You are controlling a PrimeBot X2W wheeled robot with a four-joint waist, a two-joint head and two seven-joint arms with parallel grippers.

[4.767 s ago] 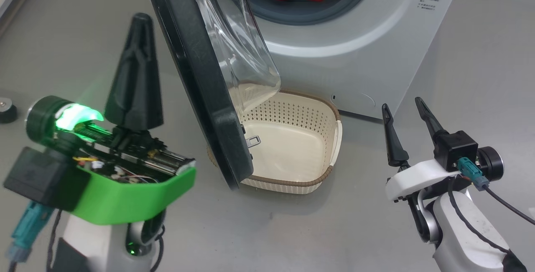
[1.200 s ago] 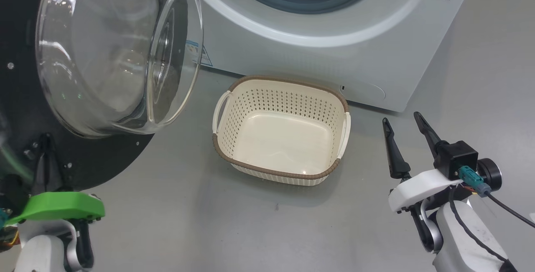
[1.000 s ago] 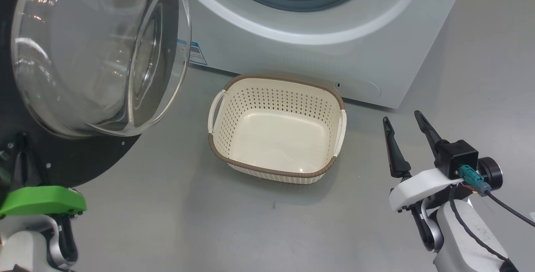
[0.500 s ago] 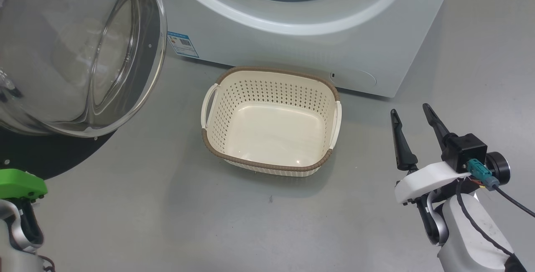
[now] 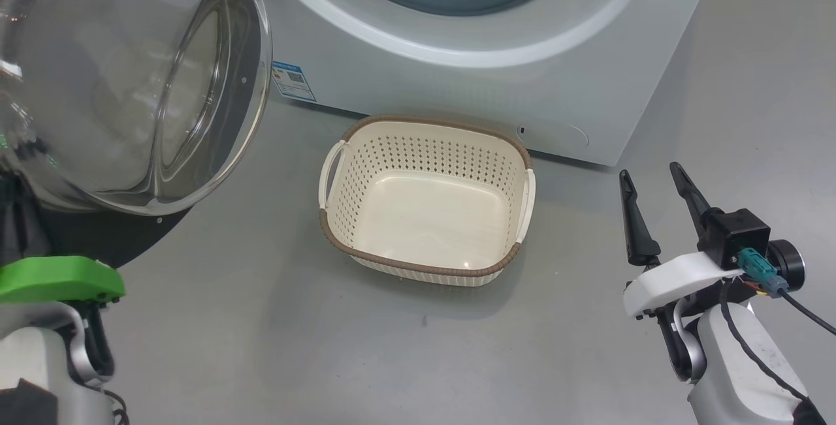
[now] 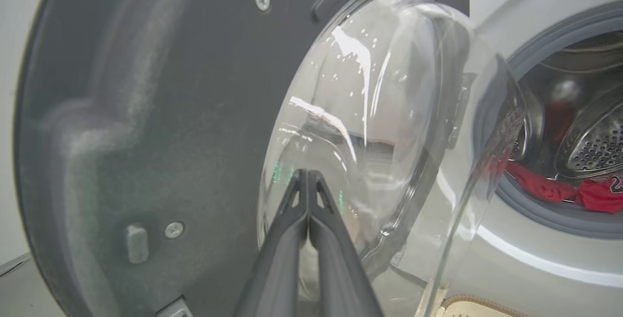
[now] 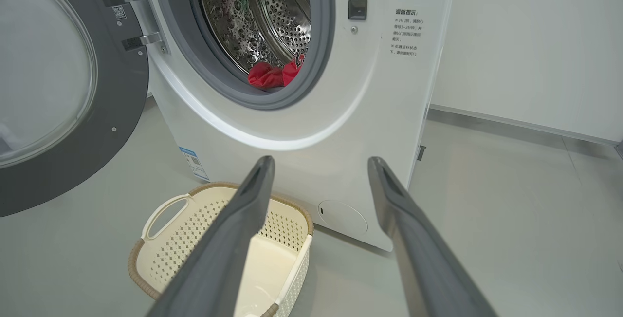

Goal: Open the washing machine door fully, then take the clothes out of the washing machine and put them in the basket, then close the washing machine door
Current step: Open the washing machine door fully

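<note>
Saw left claw (image 6: 307, 173) pinched shut, empty, tips close before the door (image 5: 130, 85) glass; right claw (image 5: 648, 172) spread wide, empty. Found door standing wide open at left, glass bulge facing outward.

The left gripper (image 6: 307, 173), its two dark fingers pressed together, points at the bulging clear glass bowl (image 6: 370, 112) of the round black-rimmed washing machine door (image 6: 146, 112). Bright red fabric clothes (image 6: 540, 188) lie at the steel drum's (image 6: 594, 141) front edge.
</note>
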